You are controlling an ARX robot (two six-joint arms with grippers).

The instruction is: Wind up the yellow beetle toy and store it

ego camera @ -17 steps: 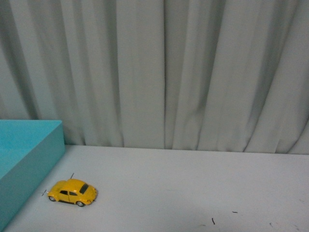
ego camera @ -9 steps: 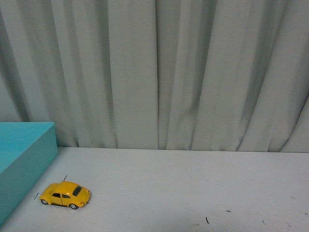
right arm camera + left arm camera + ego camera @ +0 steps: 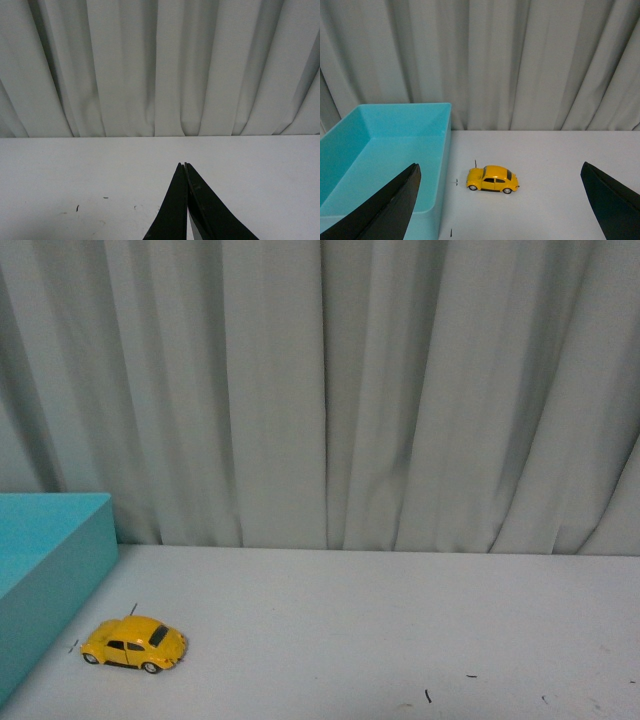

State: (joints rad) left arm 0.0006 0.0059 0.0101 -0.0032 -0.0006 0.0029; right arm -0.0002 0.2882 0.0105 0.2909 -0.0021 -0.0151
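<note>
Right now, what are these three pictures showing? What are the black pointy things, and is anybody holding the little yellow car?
These pictures come from a robot with two arms. Each arm ends in a gripper, a pincer with two black fingers. One picture is taken from the robot's body, looking ahead; no arm shows in it. The other two come from cameras on its wrists. In the left wrist view the left gripper is wide open, with one finger at each edge of the picture. In the right wrist view the right gripper is shut, its fingers pressed together on nothing. On the white table the yellow beetle toy stands on its wheels, a small gap away from an open turquoise box. Nobody is holding the car. A grey curtain hangs behind.
</note>
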